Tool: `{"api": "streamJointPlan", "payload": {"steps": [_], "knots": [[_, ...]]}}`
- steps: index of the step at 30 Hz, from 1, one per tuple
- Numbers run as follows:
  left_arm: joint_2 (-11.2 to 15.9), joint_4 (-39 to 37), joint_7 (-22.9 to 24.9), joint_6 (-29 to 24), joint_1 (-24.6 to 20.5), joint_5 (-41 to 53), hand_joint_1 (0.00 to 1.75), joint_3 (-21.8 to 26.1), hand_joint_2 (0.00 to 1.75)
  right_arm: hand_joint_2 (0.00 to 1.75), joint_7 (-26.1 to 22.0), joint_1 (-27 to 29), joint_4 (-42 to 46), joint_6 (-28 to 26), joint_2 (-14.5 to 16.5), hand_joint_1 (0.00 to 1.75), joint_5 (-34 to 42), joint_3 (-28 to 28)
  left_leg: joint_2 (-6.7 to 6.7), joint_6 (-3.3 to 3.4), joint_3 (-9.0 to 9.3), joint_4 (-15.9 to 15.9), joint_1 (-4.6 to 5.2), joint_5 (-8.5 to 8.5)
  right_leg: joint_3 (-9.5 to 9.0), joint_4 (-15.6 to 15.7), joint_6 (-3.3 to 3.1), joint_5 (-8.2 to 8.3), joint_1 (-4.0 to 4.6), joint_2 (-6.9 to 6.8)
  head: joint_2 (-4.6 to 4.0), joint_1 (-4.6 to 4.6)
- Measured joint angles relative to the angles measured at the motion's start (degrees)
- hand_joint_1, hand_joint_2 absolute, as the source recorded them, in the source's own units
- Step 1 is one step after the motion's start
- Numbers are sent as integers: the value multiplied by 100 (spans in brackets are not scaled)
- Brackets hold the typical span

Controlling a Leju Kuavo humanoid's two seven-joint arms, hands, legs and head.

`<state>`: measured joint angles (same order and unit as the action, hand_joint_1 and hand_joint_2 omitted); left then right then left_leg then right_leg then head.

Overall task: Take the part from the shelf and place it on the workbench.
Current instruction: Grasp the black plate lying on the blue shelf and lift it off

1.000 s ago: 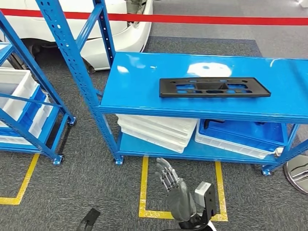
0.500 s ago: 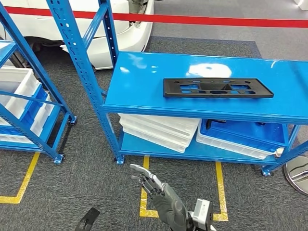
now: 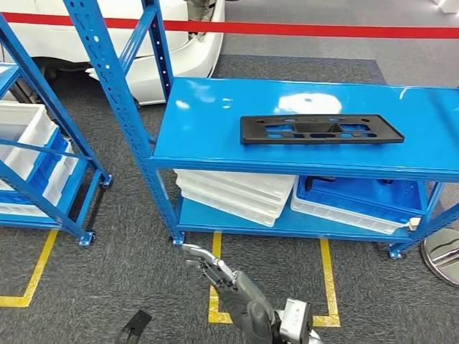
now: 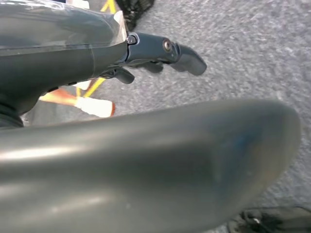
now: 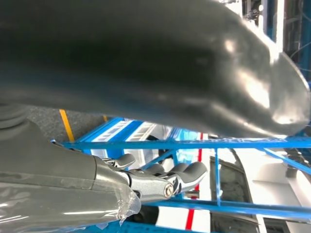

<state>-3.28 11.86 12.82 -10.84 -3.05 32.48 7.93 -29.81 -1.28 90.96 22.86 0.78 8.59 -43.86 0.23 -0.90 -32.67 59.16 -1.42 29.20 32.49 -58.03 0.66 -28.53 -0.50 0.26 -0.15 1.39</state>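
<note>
Now part [image 3: 320, 130] on shelf [image 3: 216, 136]; right hand [image 3: 232, 290] prob. empty.

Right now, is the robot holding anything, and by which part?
Nothing is held. The right hand hangs empty, fingers apart; the left hand is empty too. The black part lies untouched on the shelf.

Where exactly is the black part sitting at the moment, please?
In the head view the black part lies flat on the blue top shelf, right of centre, above the white trays and blue tray stored below.
</note>
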Motion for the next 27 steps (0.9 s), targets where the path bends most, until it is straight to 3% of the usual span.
{"api": "streamJointPlan", "payload": {"steps": [2, 4, 7, 8, 9, 10, 12, 14, 17, 19, 23, 24, 25, 27], "knots": [[2, -3, 2, 3, 9, 0, 0, 3, 0, 0, -4, -9, 4, -1, 0, 0, -5, -7, -2, 83, -14, -11, 9, -18, 7, -2, 58, -4, -14, -3, 0, -3], [5, -3, 3, 3, 8, 0, 0, 10, 0, 0, -12, -23, 17, -2, -1, 0, -10, -7, -1, 161, -14, -28, 1, -40, 85, -205, 110, -167, -29, -8, -1, -9], [3, -3, 2, 8, 5, -1, 0, 18, 0, 0, -16, -38, 29, -2, -8, 0, -13, -9, 4, 214, -18, -32, 10, -44, 558, -1279, 151, -710, -33, -11, -1, -16], [3, -3, 3, 12, 7, -4, 0, 21, 0, 0, -16, -35, 29, -3, -14, 0, -13, -9, 6, 218, -18, -31, 20, -42, 698, -1576, 151, -794, -32, -11, -1, -15], [3, -3, 4, 16, 9, -7, 0, 26, 0, 0, -16, -34, 30, -5, -21, 0, -13, -9, 5, 221, -15, -31, 30, -41, 746, -1673, 141, -767, -31, -11, -1, -15], [2, -3, 5, 19, 9, -10, 0, 30, 0, 0, -16, -35, 30, -7, -28, 0, -13, -9, 0, 222, -7, -31, 41, -39, 677, -1515, 116, -621, -24, -11, 0, -14], [-8, -3, 5, 21, 5, -14, 0, 36, 0, 0, -16, -41, 31, -8, -34, 0, -11, -9, -11, 224, 9, -33, 57, -30, 323, -738, 23, -208, 10, -12, 1, -13], [-22, -5, 4, 22, 0, -16, 0, 40, 0, 0, -17, -45, 35, -8, -39, 0, -8, -9, -16, 203, -8, -29, 71, -23, 73, -140, -61, 0, 55, -14, 1, -11], [-36, -13, 1, 35, 4, -17, 0, 48, 0, 0, -20, -46, 42, -6, -51, 0, -2, -8, -10, 119, -29, -47, 58, -26, 34, 23, -96, 13, 71, -6, 0, -7], [-38, -16, -5, 39, -1, -17, 0, 58, 0, 0, -20, -56, 47, 2, -54, 0, 6, -9, -9, 70, -70, 78, 53, 85, -8, 99, -139, 43, 40, -12, 0, -2], [-39, -17, -16, 39, 16, -37, 0, 109, 0, 0, -20, -63, 37, 25, -55, 0, 49, -10, -11, -6, -665, 1320, 31, 637, -50, 136, -185, 35, 22, -23, -1, 3], [-39, -18, -16, 39, 23, -50, 0, 121, 0, 0, -20, -62, 32, 34, -56, 0, 59, -11, -11, -19, -752, 1467, 26, 634, -60, 135, -185, 24, 21, -18, -1, 3], [-38, -19, -16, 39, 26, -64, 0, 130, 0, 0, -20, -63, 27, 43, -56, 0, 69, -11, -10, -26, -733, 1392, 20, 517, -80, 134, -177, 9, 20, -11, -1, 4], [-34, -20, -20, 40, 20, -89, 0, 139, 0, 0, -20, -68, 25, 55, -56, 0, 92, -11, -10, -21, -440, 724, 7, 106, -141, 128, -138, -39, 15, 0, 0, 3]]}}
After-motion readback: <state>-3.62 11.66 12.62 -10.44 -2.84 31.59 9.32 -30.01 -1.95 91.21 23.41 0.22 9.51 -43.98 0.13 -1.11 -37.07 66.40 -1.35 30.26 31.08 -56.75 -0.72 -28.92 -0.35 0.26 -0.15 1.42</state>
